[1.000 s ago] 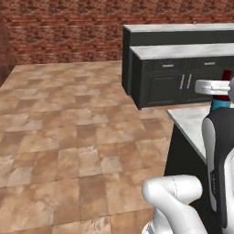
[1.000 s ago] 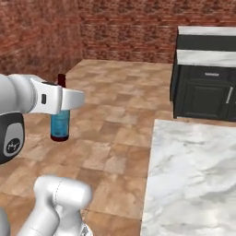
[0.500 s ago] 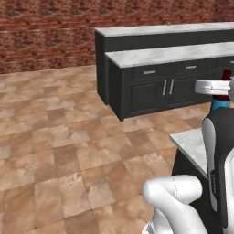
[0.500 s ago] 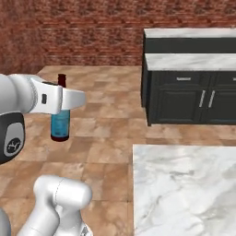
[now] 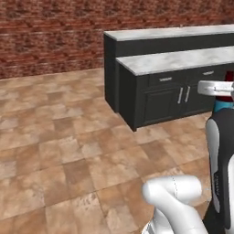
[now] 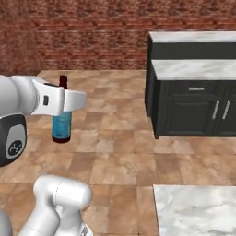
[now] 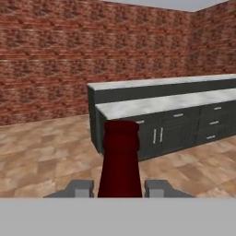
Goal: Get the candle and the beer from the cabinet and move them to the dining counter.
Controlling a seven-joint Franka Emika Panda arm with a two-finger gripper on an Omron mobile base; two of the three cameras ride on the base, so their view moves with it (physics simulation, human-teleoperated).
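The end effector (image 7: 120, 190) is pinching the beer (image 6: 61, 120), held upright in the air. The whole room has slid sideways since a moment ago, so the base is driving. The dark bench (image 7: 161, 102) stands far ahead; carrying goes on.

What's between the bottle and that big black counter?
Just bare tiled floor separates the beer from the dark counter in the right base view.

A: What stands past the brown tiled floor (image 5: 68, 151)?
B: A long dark-based bench with a grey veined marble top (image 5: 183, 59), well out from the red brick wall (image 5: 50, 36)

A: At the right edge?
B: The white arm (image 5: 219, 151), a blue-labelled bottle (image 5: 224, 104) peeking behind it
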